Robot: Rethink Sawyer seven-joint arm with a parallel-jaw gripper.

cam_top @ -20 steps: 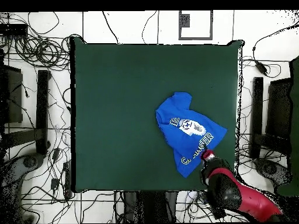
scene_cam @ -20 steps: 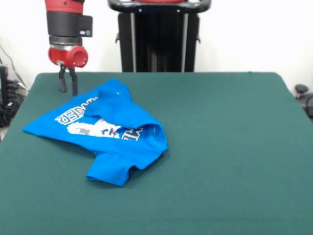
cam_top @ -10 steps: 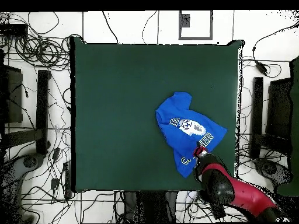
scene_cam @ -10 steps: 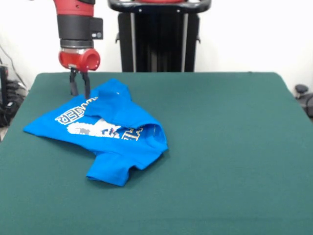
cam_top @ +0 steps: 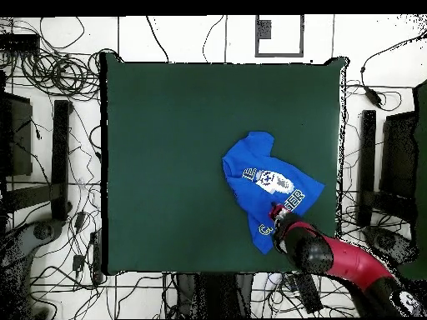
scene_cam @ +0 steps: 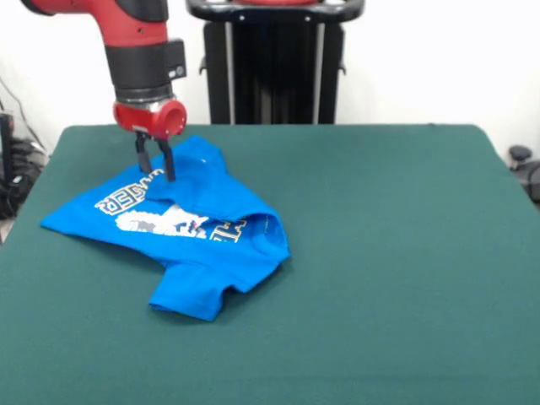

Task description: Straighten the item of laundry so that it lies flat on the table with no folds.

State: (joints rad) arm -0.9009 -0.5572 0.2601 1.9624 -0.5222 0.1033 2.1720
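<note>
Hovering over the T-shirt (scene_cam: 181, 228)'s folded-over far edge, the gripper (scene_cam: 156, 160) holds its fingers spread wide, empty; the crumpled shirt stretches away across the surface (scene_cam: 388, 253)

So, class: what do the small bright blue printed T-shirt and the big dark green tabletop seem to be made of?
The small bright blue T-shirt looks like soft knit fabric, probably cotton: it lies matte, in limp folds, with flat white print. The dark green tabletop looks felt-like: an even, matte surface with no shine or grain, though the weave cannot be made out.
</note>
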